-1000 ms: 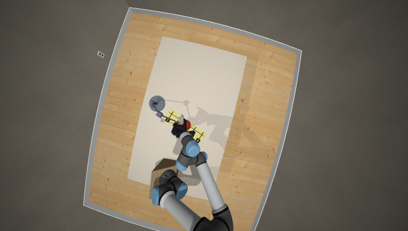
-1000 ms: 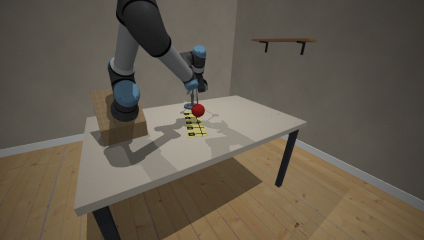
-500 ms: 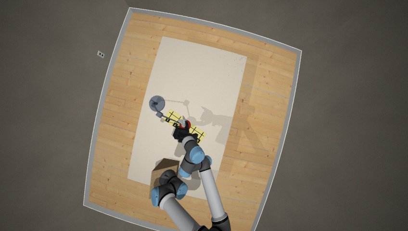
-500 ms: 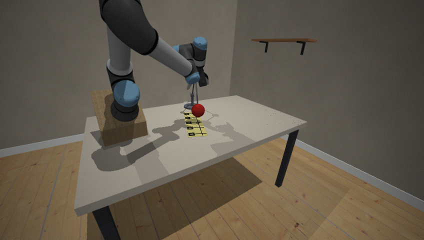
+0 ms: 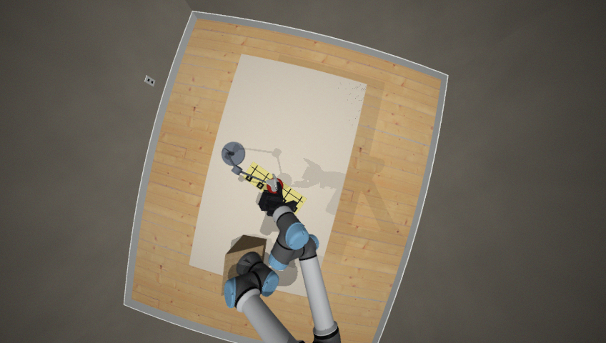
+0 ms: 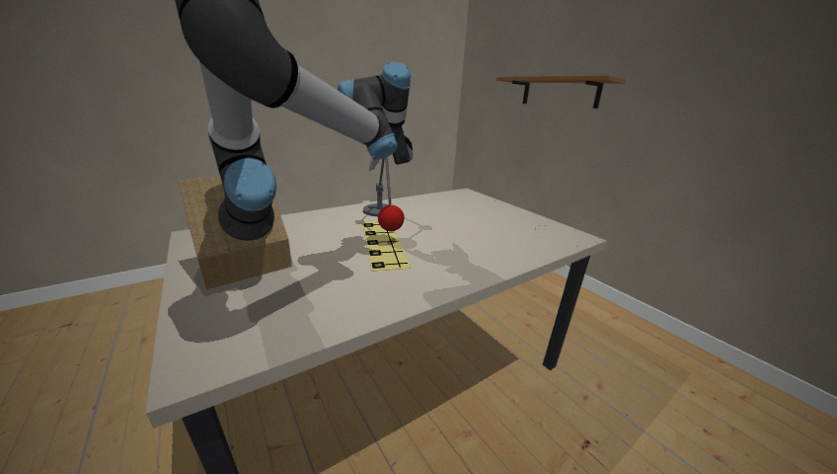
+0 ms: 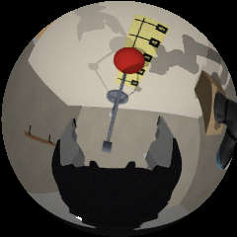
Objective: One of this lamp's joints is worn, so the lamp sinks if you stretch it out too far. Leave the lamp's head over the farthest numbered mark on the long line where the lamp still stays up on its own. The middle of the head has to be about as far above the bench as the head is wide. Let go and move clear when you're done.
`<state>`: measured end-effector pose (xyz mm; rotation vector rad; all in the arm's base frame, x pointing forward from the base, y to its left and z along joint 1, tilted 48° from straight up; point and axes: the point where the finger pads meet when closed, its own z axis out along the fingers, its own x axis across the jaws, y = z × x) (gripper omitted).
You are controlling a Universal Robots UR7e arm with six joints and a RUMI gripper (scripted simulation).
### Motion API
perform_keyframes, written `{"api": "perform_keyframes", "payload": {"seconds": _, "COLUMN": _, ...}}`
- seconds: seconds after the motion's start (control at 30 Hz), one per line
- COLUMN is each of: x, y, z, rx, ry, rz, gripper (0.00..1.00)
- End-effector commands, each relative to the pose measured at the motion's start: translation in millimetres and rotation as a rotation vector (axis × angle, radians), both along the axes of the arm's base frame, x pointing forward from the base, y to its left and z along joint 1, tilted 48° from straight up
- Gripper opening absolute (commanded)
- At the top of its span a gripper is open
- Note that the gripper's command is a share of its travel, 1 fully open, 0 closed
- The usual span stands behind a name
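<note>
One red lamp head (image 5: 281,184) (image 6: 390,217) (image 7: 129,60), over one yellow strip (image 5: 301,199) (image 6: 388,259) (image 7: 158,27) with five marks. One claw (image 5: 274,182) (image 7: 116,118), two fingers spread wide, nothing between. One round base (image 5: 239,158) (image 6: 369,209) (image 7: 113,98) beneath, on the bench (image 5: 293,97) (image 6: 470,234) (image 7: 49,64).

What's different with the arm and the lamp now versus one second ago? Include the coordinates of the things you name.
The open gripper (image 5: 274,181) (image 6: 391,157) (image 7: 116,118) has risen in the exterior view, and the arm's wrist (image 5: 296,236) (image 6: 382,146) has shifted toward the lower right of the top view. I see nothing newly taken hold of. The lamp's red head (image 6: 390,217) (image 7: 129,60), its base (image 5: 239,158) (image 6: 371,209) (image 7: 123,99) and the yellow strip (image 5: 299,198) (image 6: 387,259) (image 7: 143,30) look unmoved.
</note>
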<state>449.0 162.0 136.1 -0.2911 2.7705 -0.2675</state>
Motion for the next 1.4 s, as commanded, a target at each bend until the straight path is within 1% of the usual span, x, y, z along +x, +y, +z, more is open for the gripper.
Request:
{"api": "perform_keyframes", "payload": {"seconds": 0.0, "x": 0.7, "y": 0.0, "z": -1.8, "rx": -0.006, "ry": -0.003, "rz": -0.019, "gripper": 1.00}}
{"api": "perform_keyframes", "payload": {"seconds": 0.2, "x": 1.9, "y": -1.2, "z": -4.8, "rx": -0.001, "ry": -0.002, "rz": -0.003, "gripper": 1.00}}
{"api": "perform_keyframes", "payload": {"seconds": 1.37, "x": 1.5, "y": -1.1, "z": -3.9, "rx": -0.001, "ry": -0.002, "rz": -0.003, "gripper": 1.00}}
